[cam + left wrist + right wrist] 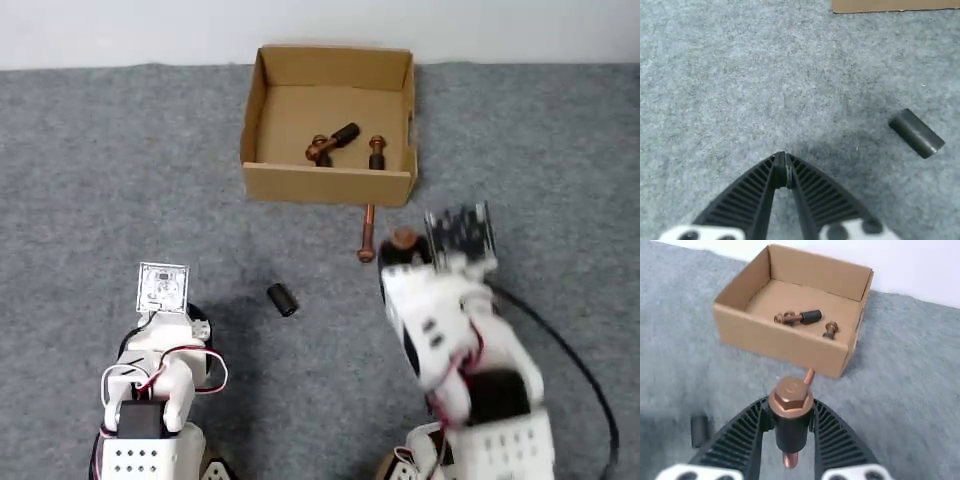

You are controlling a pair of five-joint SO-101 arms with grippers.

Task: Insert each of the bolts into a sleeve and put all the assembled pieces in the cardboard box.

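Here the right hand grips a sleeved bolt before the cardboard box, left hand closed empty

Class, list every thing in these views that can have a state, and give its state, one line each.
Cardboard box: open-topped, upright, assembled pieces on its floor.
Right gripper: shut, short of the box.
Held bolt and sleeve: assembled, clamped in that gripper.
Loose bolt: bare, lying on the carpet before the box.
Loose sleeve: without a bolt, lying on its side.
Left gripper: shut, empty.
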